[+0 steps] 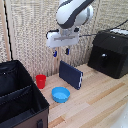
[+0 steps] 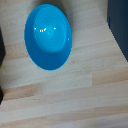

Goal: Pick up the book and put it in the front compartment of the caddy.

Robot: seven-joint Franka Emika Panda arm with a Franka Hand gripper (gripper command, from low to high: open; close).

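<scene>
At the lower left of the exterior view, closest to the camera, sits the caddy (image 1: 20,97). It is a big black box with soft-looking walls, and it rests on the light wooden worktop (image 1: 95,102). A divider wall cuts across it. The part nearest the camera is the front compartment (image 1: 17,112). It is very dark inside, and nothing can be seen in it. The part behind the divider looks dark too.

Just beside the caddy, near the middle bottom of the frame, is a round light-blue bowl (image 1: 61,94). It stands open side up and has nothing in it. The wrist view looks straight down into this bowl (image 2: 48,36), and its rim and shiny blue inside show. Wood planks lie all around it.

A bit farther back, at the left middle, a small red cup (image 1: 41,81) stands upright close to the caddy's wall. What is in it cannot be seen.

Behind the bowl, in the middle of the frame, is the book (image 1: 70,75). It is thin and dark navy blue. It rests on its lower edge on the worktop, tilted, with its plain cover facing the camera. It is outside the caddy and nothing touches it.

Above the book hangs the claw (image 1: 60,51), at the end of the white robot arm (image 1: 72,14). Its blue-tipped fingers (image 1: 67,51) are spread apart and pinch nothing.

Farthest back, at the upper right, a glossy black boxy appliance (image 1: 111,54) sits on the worktop.
</scene>
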